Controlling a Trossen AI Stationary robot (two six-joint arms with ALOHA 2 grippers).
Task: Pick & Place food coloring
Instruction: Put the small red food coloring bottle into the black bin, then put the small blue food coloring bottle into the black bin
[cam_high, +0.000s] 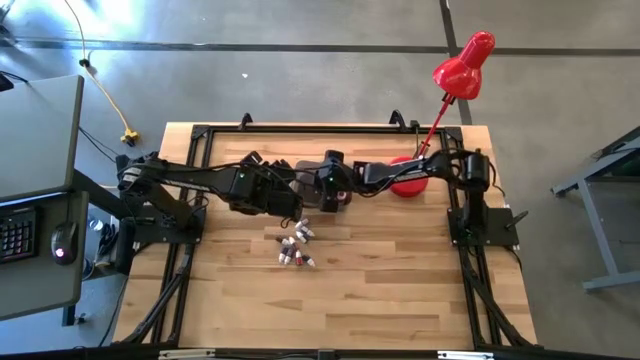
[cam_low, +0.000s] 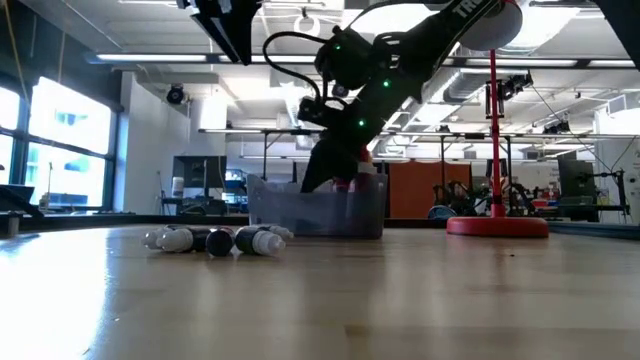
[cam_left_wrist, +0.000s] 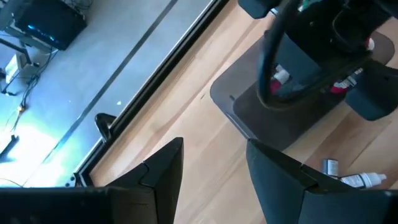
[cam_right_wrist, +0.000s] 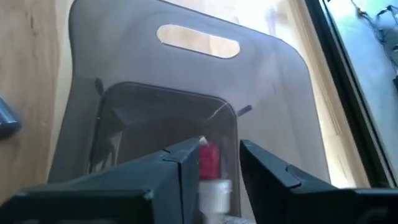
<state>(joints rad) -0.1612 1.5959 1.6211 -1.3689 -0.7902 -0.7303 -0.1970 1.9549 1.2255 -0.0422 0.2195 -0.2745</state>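
Note:
Several small food coloring bottles (cam_high: 295, 247) lie on their sides on the wooden table, also seen in the low view (cam_low: 215, 240). The dark grey bin (cam_right_wrist: 186, 93) stands at the far middle. My right gripper (cam_right_wrist: 217, 168) reaches down into it, open. A red bottle (cam_right_wrist: 209, 163) shows between its fingers, close to one finger with a gap to the other. My left gripper (cam_left_wrist: 214, 168) hovers open and holds nothing, beside the bin, above the table. My right gripper has the red part of the bottle between its fingers, over the bin's inside. A gap shows on one side of the bottle. Whether the other finger (cam_right_wrist: 183, 162) touches it, I cannot tell.
A red desk lamp (cam_high: 462, 68) stands with its round base (cam_low: 497, 227) at the far right, behind my right arm. Black frame rails (cam_high: 300, 130) run along the table's edges. Bare wood lies on the near half of the table.

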